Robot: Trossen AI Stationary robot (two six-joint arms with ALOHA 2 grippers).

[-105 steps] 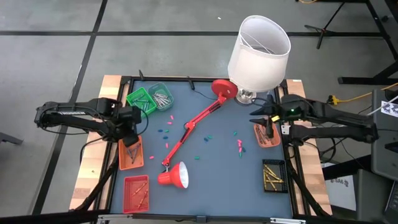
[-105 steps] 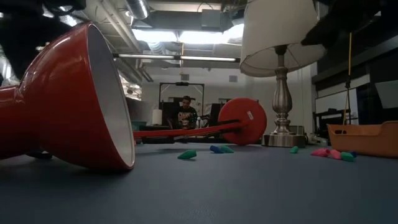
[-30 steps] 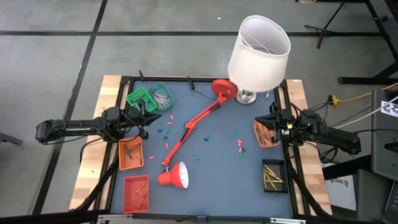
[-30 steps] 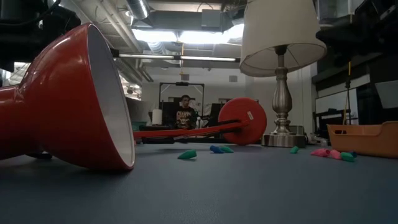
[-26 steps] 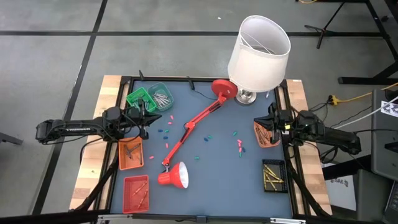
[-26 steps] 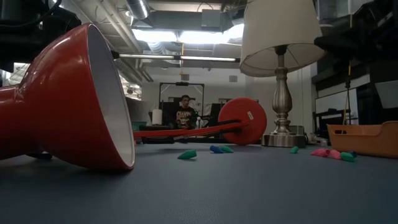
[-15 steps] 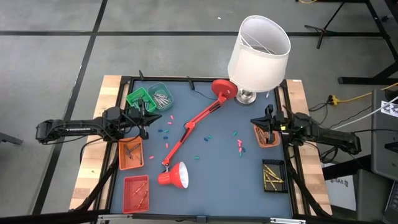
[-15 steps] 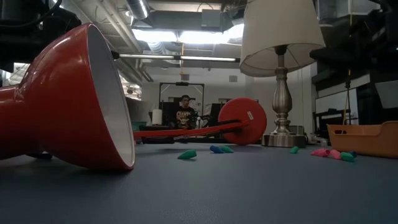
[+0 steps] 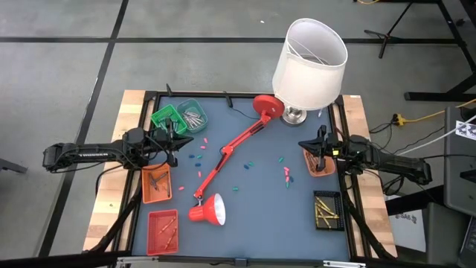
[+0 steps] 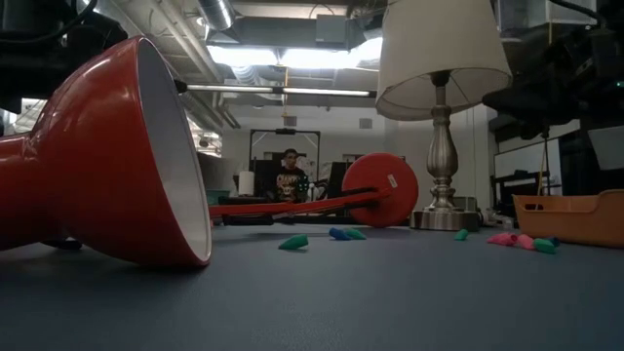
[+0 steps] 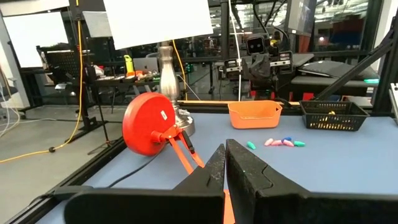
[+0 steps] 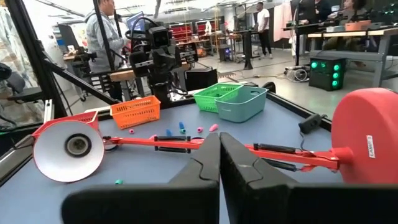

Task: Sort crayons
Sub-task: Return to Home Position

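Lying toppled, red lamp (image 9: 227, 152) splits loose crayons (image 9: 286, 173).

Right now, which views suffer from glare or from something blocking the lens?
Low view: ceiling lights glare white; the red lamp shade blocks its left side. Left wrist view: left fingers hide the foreground. Right wrist view: right fingers do likewise.

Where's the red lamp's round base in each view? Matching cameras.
High view: red lamp base near the table's far edge, beside the white lampshade.
Low view: mid-distance, centre, left of the silver lamp stem.
Left wrist view: ahead, in front of that stem.
Right wrist view: close by, partly cut off.
Shared landmark: the red lamp arm joined to it.
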